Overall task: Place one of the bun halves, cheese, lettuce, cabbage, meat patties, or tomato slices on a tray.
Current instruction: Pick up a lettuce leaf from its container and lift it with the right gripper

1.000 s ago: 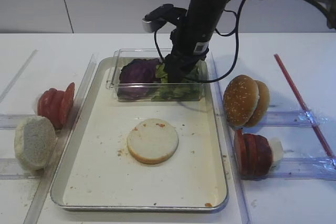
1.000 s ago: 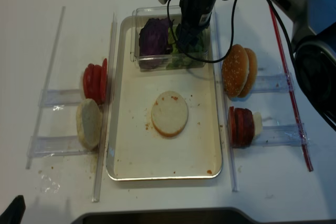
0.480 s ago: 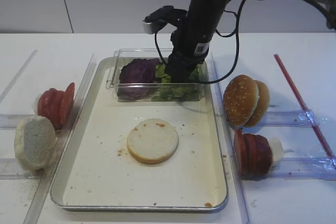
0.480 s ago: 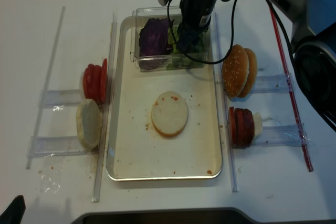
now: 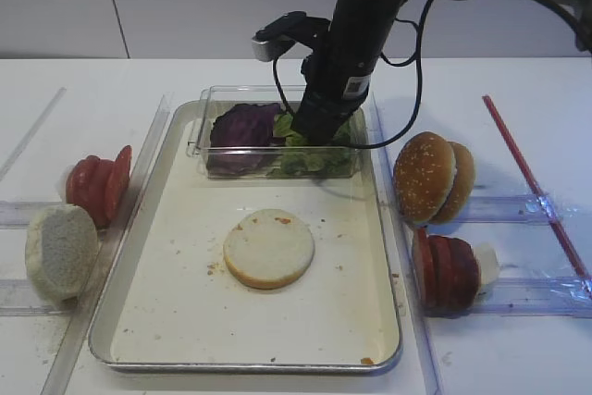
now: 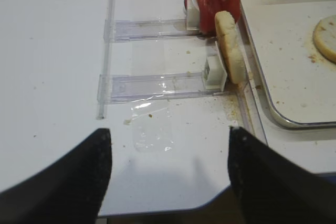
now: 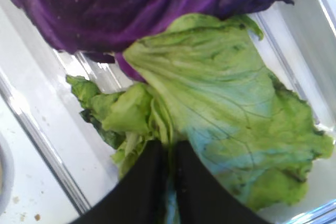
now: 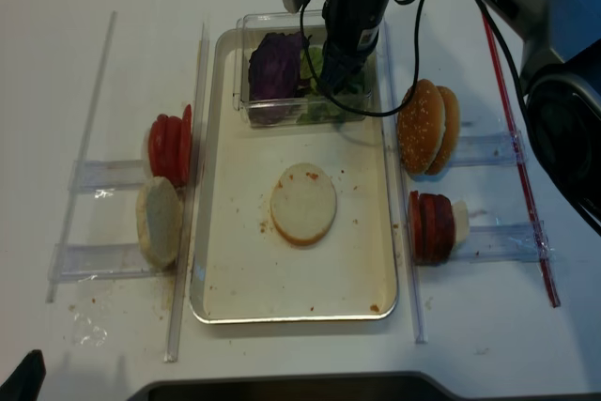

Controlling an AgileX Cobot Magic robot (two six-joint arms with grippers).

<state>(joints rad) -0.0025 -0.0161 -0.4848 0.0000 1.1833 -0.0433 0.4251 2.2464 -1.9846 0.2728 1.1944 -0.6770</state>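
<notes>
A clear plastic box (image 5: 198, 135) stands at the far end of the metal tray (image 5: 166, 321). It holds purple cabbage (image 5: 242, 127) on the left and green lettuce (image 5: 310, 160) on the right. My right gripper (image 5: 311, 132) reaches down into the box. In the right wrist view its two black fingers (image 7: 147, 182) are pressed together on a fold of the lettuce (image 7: 226, 108), next to the cabbage (image 7: 131, 3). A pale bun half (image 5: 269, 248) lies cut face up in the tray's middle. My left gripper (image 6: 168, 130) hangs open over bare table with nothing between its fingers.
Left of the tray, tomato slices (image 5: 97, 184) and a pale bun half (image 5: 61, 252) stand on edge in clear racks. To its right are sesame bun halves (image 5: 427, 177) and meat patties (image 5: 447, 272). A red rod (image 5: 532, 182) lies at the far right.
The right gripper's jaws have closed on the lettuce, and the arm has risen slightly in the box. Everything else is unmoved.
</notes>
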